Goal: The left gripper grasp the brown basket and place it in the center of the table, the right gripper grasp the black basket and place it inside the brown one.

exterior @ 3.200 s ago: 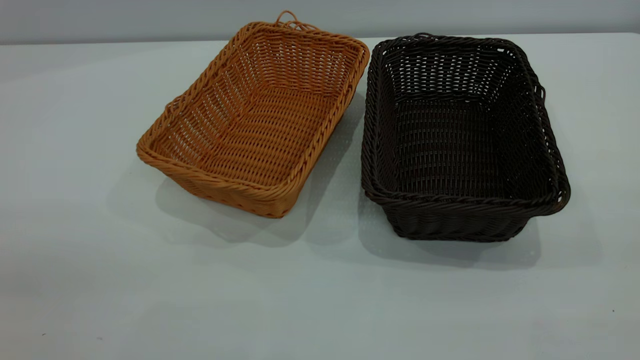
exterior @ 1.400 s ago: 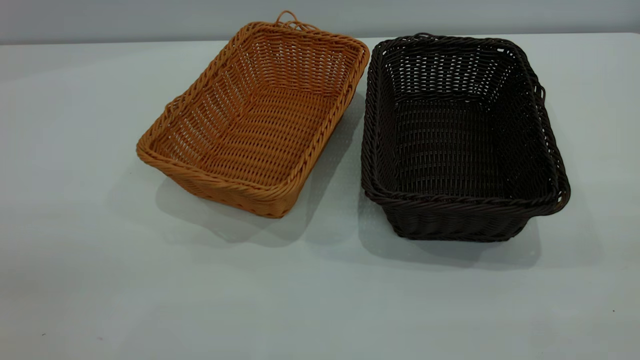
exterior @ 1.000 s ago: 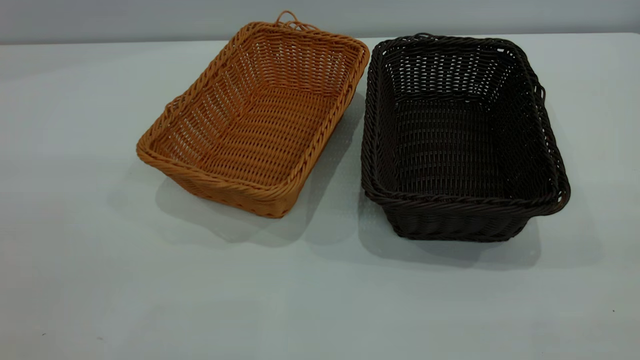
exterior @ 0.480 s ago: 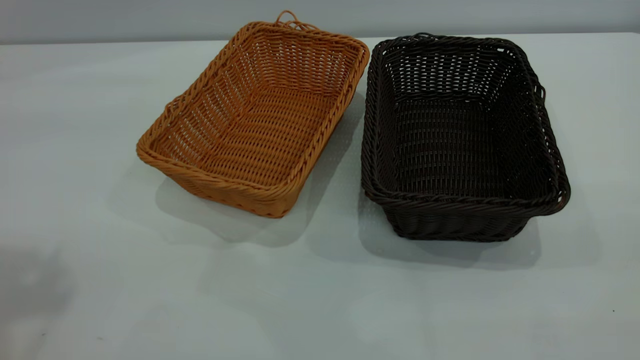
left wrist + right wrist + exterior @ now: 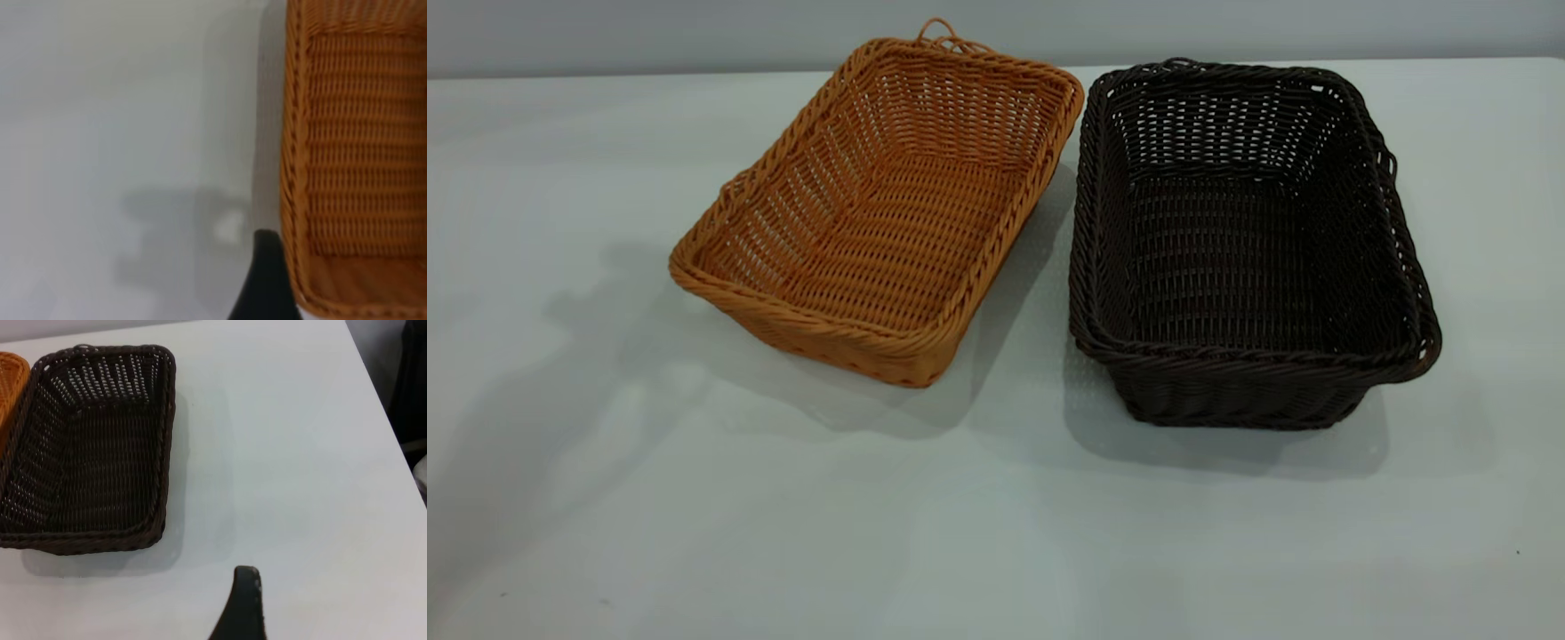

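Observation:
The brown basket (image 5: pixel 880 209) stands on the table (image 5: pixel 694 498) left of centre, turned at an angle. The black basket (image 5: pixel 1245 244) stands right beside it; their far corners nearly touch. Neither gripper shows in the exterior view. In the left wrist view my left gripper (image 5: pixel 333 300) is open and empty above the table; one black finger (image 5: pixel 267 283) is just outside the brown basket's rim (image 5: pixel 293 167). In the right wrist view my right gripper (image 5: pixel 327 613) is open and empty, one finger (image 5: pixel 243 607) over bare table, well apart from the black basket (image 5: pixel 90 447).
The table's far edge meets a grey wall (image 5: pixel 649 36). The table's side edge (image 5: pixel 380 400) runs beyond the black basket in the right wrist view, with dark equipment (image 5: pixel 410 380) past it. An arm's shadow (image 5: pixel 560 356) lies on the table left of the brown basket.
An arm's shadow has spread across the table's left side toward the brown basket. Both baskets stay where they were.

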Robot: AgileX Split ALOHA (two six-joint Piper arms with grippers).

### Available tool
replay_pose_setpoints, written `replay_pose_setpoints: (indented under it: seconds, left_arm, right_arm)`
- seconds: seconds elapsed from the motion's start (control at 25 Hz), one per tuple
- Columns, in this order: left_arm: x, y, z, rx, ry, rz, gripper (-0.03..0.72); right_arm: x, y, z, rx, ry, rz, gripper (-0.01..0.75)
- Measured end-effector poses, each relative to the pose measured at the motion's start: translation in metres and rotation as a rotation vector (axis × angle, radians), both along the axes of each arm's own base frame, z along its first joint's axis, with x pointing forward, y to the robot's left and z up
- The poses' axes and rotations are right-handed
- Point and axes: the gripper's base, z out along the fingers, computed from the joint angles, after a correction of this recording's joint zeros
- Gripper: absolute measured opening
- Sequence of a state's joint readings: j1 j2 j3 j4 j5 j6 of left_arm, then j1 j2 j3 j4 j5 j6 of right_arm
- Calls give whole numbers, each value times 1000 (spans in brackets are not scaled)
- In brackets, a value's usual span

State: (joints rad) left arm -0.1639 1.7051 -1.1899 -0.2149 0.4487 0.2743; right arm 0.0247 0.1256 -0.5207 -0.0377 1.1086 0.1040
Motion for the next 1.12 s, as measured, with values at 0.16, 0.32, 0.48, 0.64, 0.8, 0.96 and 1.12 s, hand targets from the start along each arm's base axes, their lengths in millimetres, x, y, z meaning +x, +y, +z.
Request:
replay_pose_setpoints:
  seconds: [0.16,0.32,0.48,0.64,0.8,0.96,1.12]
  left_arm:
    - [32,-8,-36,15,60,-12,534]
    - [52,-21,-72,38,113,-59,534]
    - [68,-32,-107,54,146,-85,534]
    - [82,-36,-136,60,170,-88,534]
    - [94,-44,-158,64,181,-100,534]
    - [100,-55,-177,65,194,-117,534]
    - [105,-59,-190,67,195,-122,478]
  right_arm:
    - [9,0,6,9,18,-6,594]
    - [22,1,12,11,42,-8,594]
    - [42,2,14,14,108,-7,594]
    - [67,5,13,44,194,2,594]
    - [94,10,8,99,278,12,594]
    - [120,15,-5,159,363,24,594]
    - [148,23,-23,249,451,32,594]
